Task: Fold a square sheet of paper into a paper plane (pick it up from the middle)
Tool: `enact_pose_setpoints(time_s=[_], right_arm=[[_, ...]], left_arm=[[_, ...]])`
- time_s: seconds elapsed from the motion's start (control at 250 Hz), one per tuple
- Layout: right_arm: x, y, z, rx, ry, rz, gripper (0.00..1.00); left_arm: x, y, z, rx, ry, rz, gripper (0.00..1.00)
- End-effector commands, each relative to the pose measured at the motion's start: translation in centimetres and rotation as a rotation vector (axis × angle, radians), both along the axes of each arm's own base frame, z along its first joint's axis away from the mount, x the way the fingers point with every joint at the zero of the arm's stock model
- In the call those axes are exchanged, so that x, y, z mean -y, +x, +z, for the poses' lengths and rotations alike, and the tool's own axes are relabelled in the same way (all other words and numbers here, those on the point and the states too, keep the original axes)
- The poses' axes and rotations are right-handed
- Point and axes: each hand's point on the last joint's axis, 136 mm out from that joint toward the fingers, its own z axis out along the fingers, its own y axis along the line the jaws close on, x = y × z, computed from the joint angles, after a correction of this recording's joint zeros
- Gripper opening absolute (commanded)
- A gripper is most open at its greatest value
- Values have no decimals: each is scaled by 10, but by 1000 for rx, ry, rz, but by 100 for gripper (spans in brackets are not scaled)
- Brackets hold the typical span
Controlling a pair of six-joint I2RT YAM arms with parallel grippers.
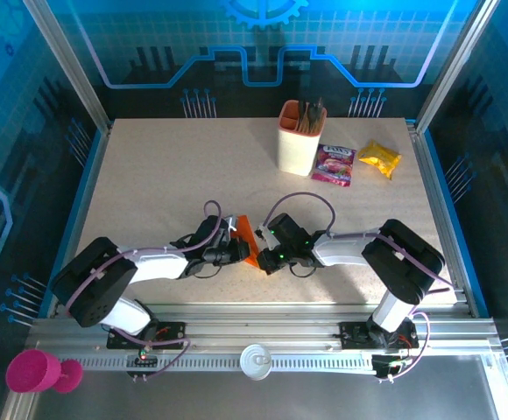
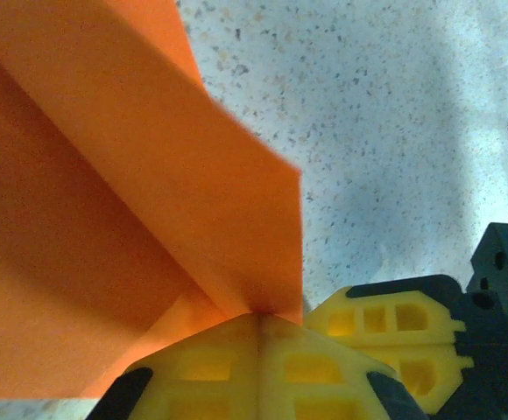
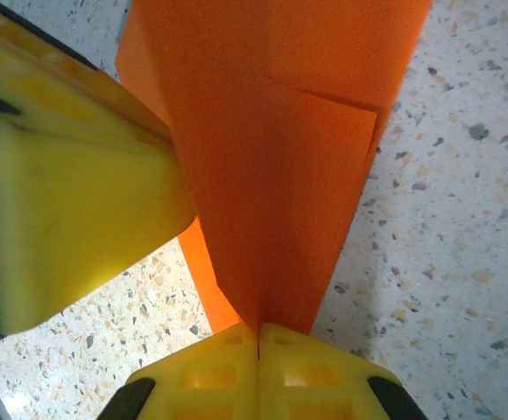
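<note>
one folded orange paper sheet (image 1: 245,233), left fingers (image 2: 203,367) and right fingers (image 3: 208,378) both clamped on it; one cup (image 1: 299,142), two snack packets (image 1: 334,164) on table (image 1: 166,175).

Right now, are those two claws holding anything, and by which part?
Both hold the folded orange paper: the left gripper pinches it where its folds converge, the right gripper at its narrow end.

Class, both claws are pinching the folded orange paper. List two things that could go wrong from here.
1. The left claw and right claw clamp the orange paper close together, so pulling apart might tear it.
2. Its layers look only loosely creased, so they might spring open if either claw releases.
</note>
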Motion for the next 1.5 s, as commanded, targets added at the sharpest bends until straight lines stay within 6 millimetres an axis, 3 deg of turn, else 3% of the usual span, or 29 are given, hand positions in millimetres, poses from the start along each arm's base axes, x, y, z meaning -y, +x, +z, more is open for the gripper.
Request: enact_pose_setpoints(time_s=[0.0,0.136,0.332,0.735,1.494], right_arm=[[52,-43,-58,-190,-234,-13,0],[52,-43,-58,-191,-233,-14,0],[53,-44,-60,-197,-235,-13,0],[55,-44,-61,-200,-240,-16,0],[55,-45,-62,-206,-242,-13,0]], left_arm=[[20,14,29,92,-87,-40,0],[24,15,34,103,-106,-47,0],[26,21,27,103,-90,-42,0],[29,43,27,151,-69,-40,0],[6,71,-10,141,28,6,0]])
